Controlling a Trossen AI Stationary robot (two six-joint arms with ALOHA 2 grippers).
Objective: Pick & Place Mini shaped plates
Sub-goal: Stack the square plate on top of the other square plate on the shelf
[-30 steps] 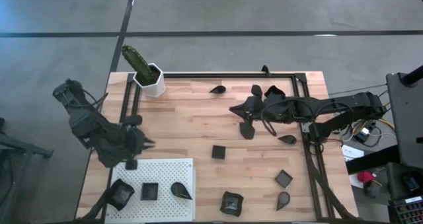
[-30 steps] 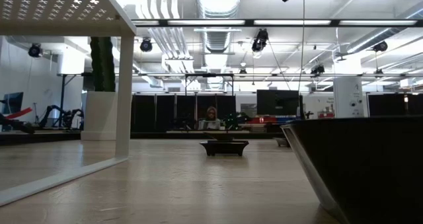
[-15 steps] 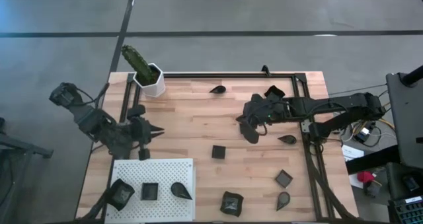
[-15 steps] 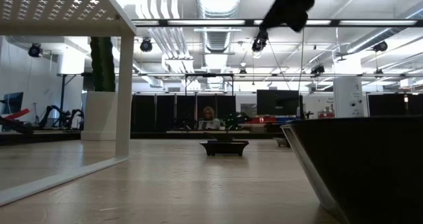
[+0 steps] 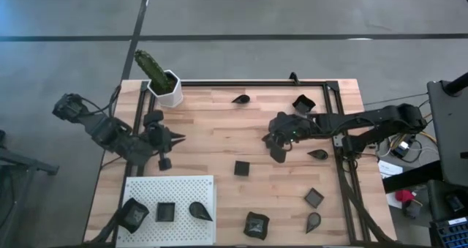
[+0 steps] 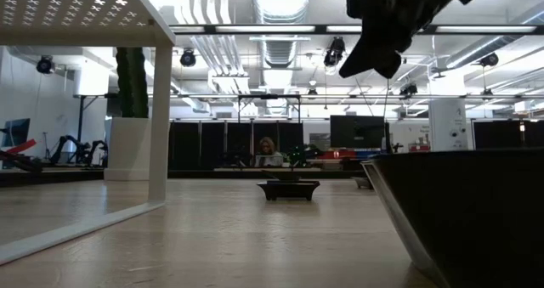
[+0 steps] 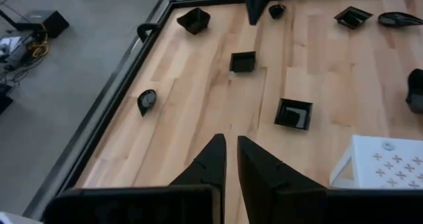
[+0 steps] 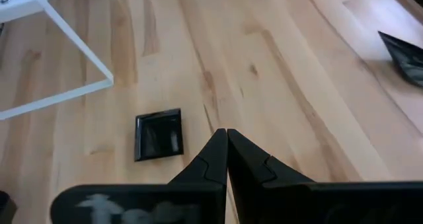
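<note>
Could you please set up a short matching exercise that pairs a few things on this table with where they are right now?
Things:
1. white hexagonal pot with the green cactus
2. white perforated board
3. right gripper
4. left gripper

Places:
A. over the bare wood in the table's right half, shut and empty
B. at the table's far left corner
C. at the near left edge, carrying three small dark plates
D. over the wood between pot and board, holding nothing

Pairs: 1-B, 2-C, 3-A, 4-D

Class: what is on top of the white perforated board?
Three dark mini plates sit on the board: a wavy one, a square one and a teardrop one. Whatever lies beneath the board is hidden.
</note>
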